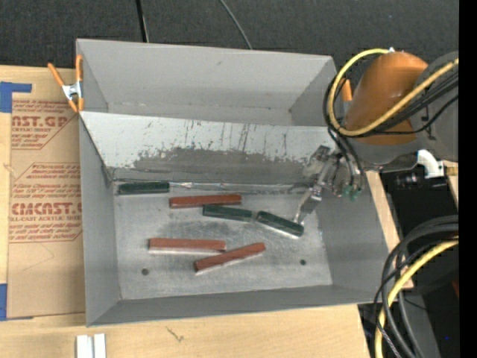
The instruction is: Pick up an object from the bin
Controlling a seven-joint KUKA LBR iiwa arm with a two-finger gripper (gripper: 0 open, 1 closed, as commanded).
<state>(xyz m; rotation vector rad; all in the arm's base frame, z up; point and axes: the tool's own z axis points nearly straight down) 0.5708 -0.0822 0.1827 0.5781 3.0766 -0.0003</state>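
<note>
My gripper (307,204) reaches in at the bin's right side, tilted down and to the left. Its tip is just above the right end of a dark green bar (280,224) that lies flat on the bin floor; whether it touches the bar I cannot tell. A second dark green bar (227,212) lies just to the left of that one. Nothing shows held in the gripper.
Farther left lie a red-brown bar (205,200), a dark green bar (142,188) near the back wall, and two more red-brown bars (186,245) (229,257) toward the front. The arm with its orange cover and yellow cables hangs over the right rim.
</note>
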